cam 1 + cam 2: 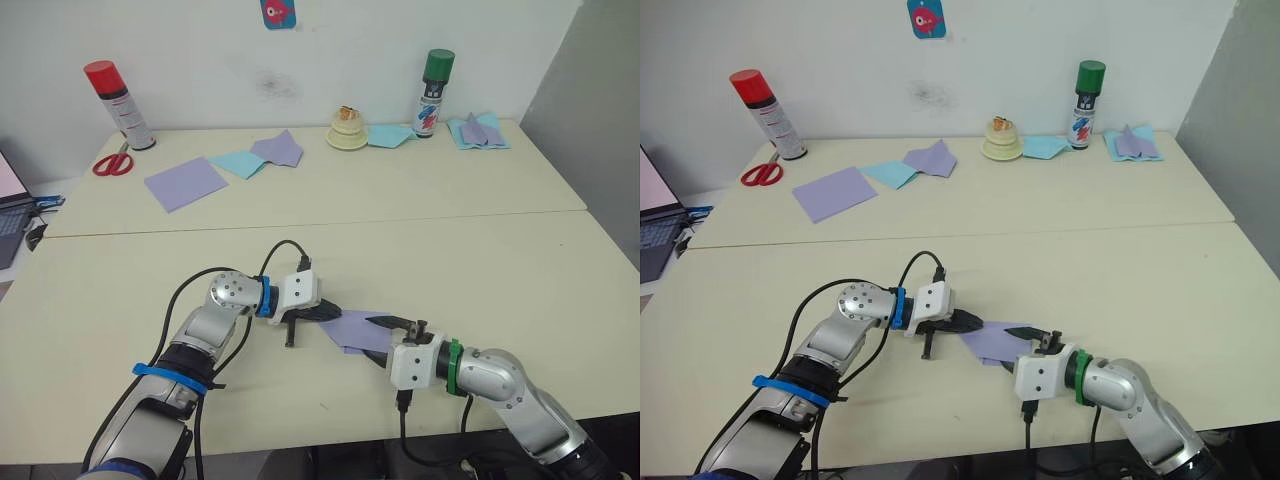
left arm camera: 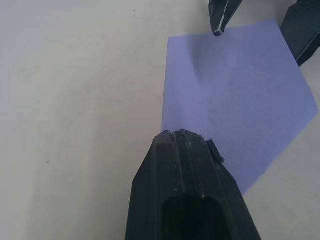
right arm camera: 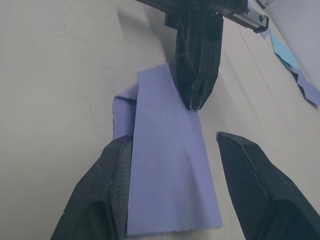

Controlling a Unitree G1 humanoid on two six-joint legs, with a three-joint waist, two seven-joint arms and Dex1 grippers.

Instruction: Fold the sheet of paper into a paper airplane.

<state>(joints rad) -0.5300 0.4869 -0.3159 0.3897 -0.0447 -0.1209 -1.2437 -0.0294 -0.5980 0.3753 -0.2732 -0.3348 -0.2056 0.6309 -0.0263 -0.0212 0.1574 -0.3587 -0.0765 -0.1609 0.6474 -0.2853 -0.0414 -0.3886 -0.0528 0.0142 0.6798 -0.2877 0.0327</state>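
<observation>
The sheet of paper (image 1: 355, 329) is lavender and lies flat on the near table between my two grippers, one end narrowed by folded layers. My left gripper (image 1: 335, 313) is shut, and its tip (image 2: 184, 136) rests on the sheet's left edge. My right gripper (image 3: 175, 140) stands open at the opposite end. Its two fingers (image 3: 116, 165) straddle the paper (image 3: 167, 165) without closing on it. In the right wrist view the left gripper (image 3: 196, 75) points down onto the far edge of the sheet.
On the far table stand a red-capped spray can (image 1: 118, 100), scissors (image 1: 112, 162), a smooth lavender square (image 1: 186, 183), light-blue and lavender pieces (image 1: 262, 155), a cream dish (image 1: 348, 128), a green-capped can (image 1: 433, 92) and more light-blue sheets (image 1: 478, 130). A laptop (image 1: 10, 200) sits at the left edge.
</observation>
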